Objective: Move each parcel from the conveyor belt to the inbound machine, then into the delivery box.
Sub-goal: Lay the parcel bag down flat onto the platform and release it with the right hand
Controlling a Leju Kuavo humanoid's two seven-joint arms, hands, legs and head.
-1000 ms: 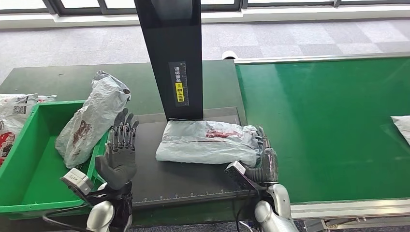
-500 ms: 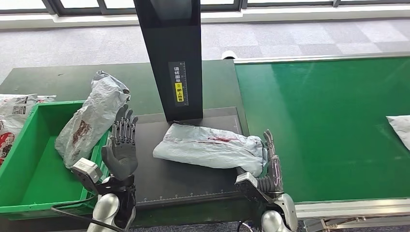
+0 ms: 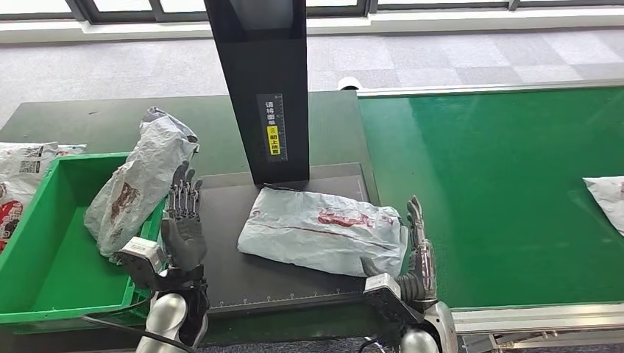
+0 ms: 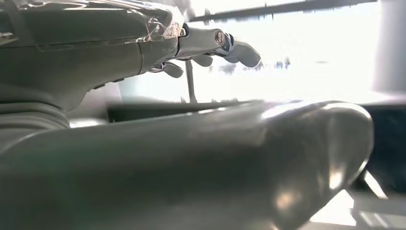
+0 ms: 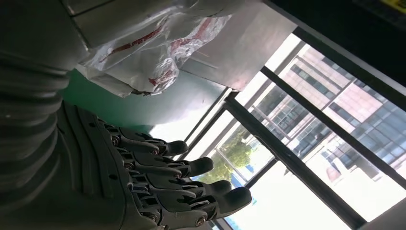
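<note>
A wide green conveyor belt (image 3: 500,191) runs along the right, with a white parcel (image 3: 606,198) lying at its far right edge. To its left is a dark tabletop (image 3: 110,121). On it stands the inbound machine: a tall black column (image 3: 261,88) over a flat dark platform (image 3: 287,272). A green delivery box (image 3: 44,257) sits at the left, with a grey crumpled parcel (image 3: 140,180) leaning over its right wall. More white bags (image 3: 22,173) lie beyond the box's left side. A pale grey parcel with red print (image 3: 324,229) lies flat on the platform, just in front of the column. The right hand (image 3: 418,254) is released, fingers straight, beside the parcel's right end; whether it touches cannot be told. The left hand (image 3: 182,224) is released too, fingers up and apart, between box and parcel, holding nothing.
</note>
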